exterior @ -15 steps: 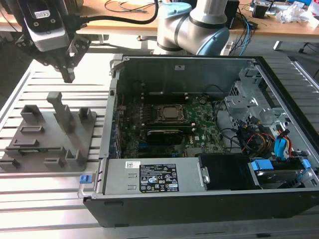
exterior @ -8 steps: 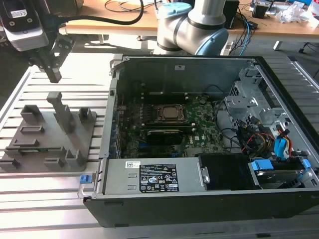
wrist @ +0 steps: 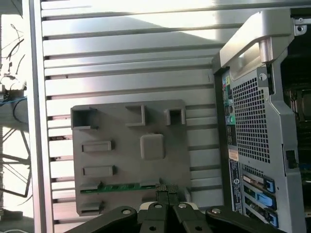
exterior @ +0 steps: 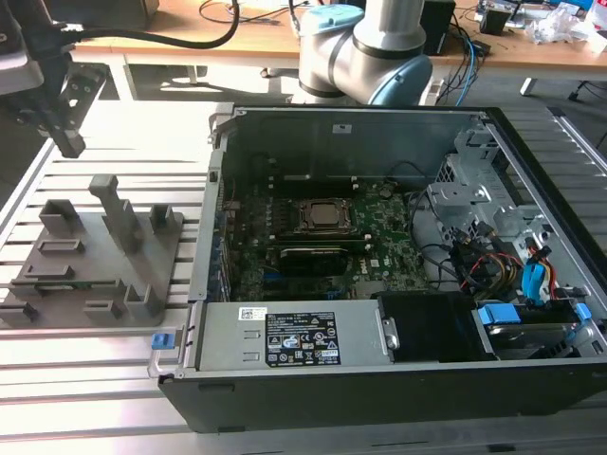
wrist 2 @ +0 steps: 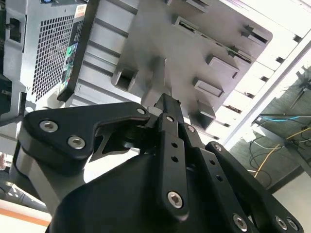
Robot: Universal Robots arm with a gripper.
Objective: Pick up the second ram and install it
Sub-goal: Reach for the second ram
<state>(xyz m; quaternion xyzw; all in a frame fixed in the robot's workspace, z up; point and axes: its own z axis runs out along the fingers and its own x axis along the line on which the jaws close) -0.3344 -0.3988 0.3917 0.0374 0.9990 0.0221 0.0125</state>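
Gripper [wrist: 167, 190] is seen pressed together, empty, held above grey holder [wrist: 126, 160]; second ram [wrist: 127, 187] is slotted along one holder edge. If lowered w/o spreading, ram could be struck & chipped.

Holder blocks [wrist: 136, 115] stand near the second ram [wrist: 127, 186]; open above.

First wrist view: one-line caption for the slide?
Closed gripper poised over the second ram, a green stick lying in the grey holder beside the computer case.

No legible text, white label [exterior: 302, 346] on power supply [exterior: 362, 334], print unreadable
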